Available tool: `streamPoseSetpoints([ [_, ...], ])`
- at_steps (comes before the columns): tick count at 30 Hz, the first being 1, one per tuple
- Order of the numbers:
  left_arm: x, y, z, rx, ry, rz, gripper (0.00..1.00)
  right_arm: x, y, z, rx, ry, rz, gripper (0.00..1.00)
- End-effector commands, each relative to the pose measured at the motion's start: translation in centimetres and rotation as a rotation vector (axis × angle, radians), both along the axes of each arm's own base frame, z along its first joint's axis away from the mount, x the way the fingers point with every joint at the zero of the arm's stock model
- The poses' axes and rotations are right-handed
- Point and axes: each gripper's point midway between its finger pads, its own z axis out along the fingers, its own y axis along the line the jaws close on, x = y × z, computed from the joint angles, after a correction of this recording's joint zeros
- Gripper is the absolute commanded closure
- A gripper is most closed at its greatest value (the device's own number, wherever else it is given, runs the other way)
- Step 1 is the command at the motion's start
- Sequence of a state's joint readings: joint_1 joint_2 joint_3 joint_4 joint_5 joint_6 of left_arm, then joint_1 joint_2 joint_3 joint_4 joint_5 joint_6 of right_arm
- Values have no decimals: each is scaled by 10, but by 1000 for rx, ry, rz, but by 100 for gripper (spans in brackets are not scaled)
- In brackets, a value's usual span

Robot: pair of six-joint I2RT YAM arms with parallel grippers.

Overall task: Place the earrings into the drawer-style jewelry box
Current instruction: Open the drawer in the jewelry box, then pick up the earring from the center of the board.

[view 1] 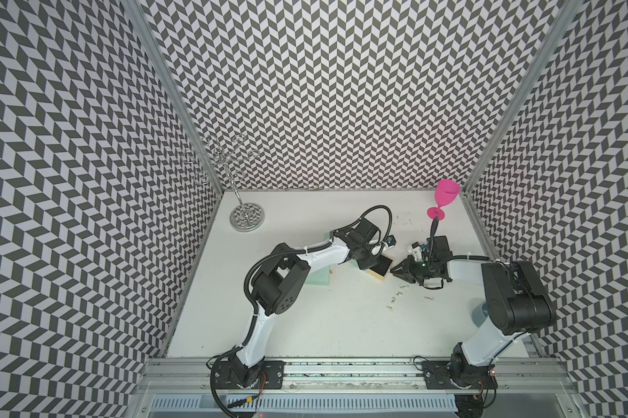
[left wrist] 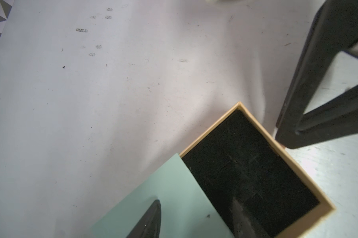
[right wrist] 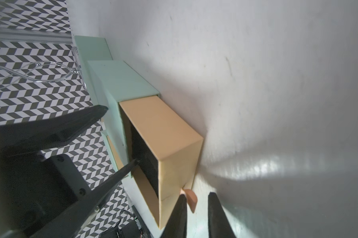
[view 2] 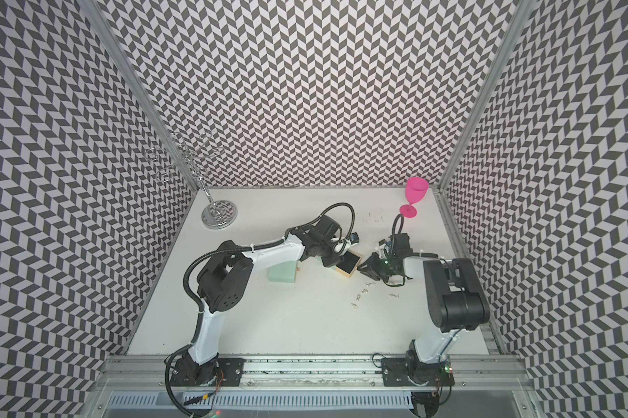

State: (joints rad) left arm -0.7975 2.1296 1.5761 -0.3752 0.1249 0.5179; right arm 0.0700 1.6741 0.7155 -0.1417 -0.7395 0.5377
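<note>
The earrings (view 1: 393, 299) lie scattered on the bare white worktop (view 1: 323, 325), a loose handful of tiny silvery bits. All of them are outside the box, near the pulled-out drawer (view 1: 384, 267) and at about five o'clock from it. The drawer is tan with a black lining and sticks out of its mint-green sleeve (left wrist: 163, 185) toward roughly three o'clock.

The right claw (right wrist: 197, 194) sits at the drawer's outer end, at three o'clock from it. It is released: its fingers stand a narrow gap apart and pinch nothing. A small tan pull tab (right wrist: 190, 198) on the drawer front lies just ahead of that gap, close against one finger; whether they touch I cannot tell.

The left claw (left wrist: 196, 199) hangs over the seam where drawer meets sleeve, spread wider and also holding nothing. One finger is above the sleeve's top, and the other's tip is down in the drawer's mouth by the lining.

Farther off, a chrome wire stand (view 1: 246, 216) is at ten o'clock in the back corner, and a pink goblet (view 1: 447, 193) is at two o'clock.
</note>
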Motion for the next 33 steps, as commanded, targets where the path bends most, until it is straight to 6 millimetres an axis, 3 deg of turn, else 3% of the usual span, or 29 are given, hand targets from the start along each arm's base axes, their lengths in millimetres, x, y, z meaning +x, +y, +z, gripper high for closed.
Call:
streamPoseSetpoints([
  [1,5,-12,64,-114,-63,-20,40,12,-4,19,-49,-78,-1,78],
  [8,6,-18,119,-203,-135,-41,35,24,-14,43,-136,-138,-6,78],
  [12,9,-15,160,-260,-210,-24,32,27,-30,62,-252,-178,-18,78],
  [17,18,0,208,-332,-289,57,17,18,-53,86,-410,-216,-17,77],
  [20,28,11,226,-374,-297,126,8,7,-67,88,-500,-202,-20,75],
  [23,37,24,231,-405,-299,194,5,-3,-76,86,-552,-191,-24,71],
  [27,42,49,224,-376,-286,247,5,-17,-81,70,-577,-144,-18,69],
  [33,63,94,212,-389,-164,311,3,-35,-85,48,-593,-47,-22,74],
])
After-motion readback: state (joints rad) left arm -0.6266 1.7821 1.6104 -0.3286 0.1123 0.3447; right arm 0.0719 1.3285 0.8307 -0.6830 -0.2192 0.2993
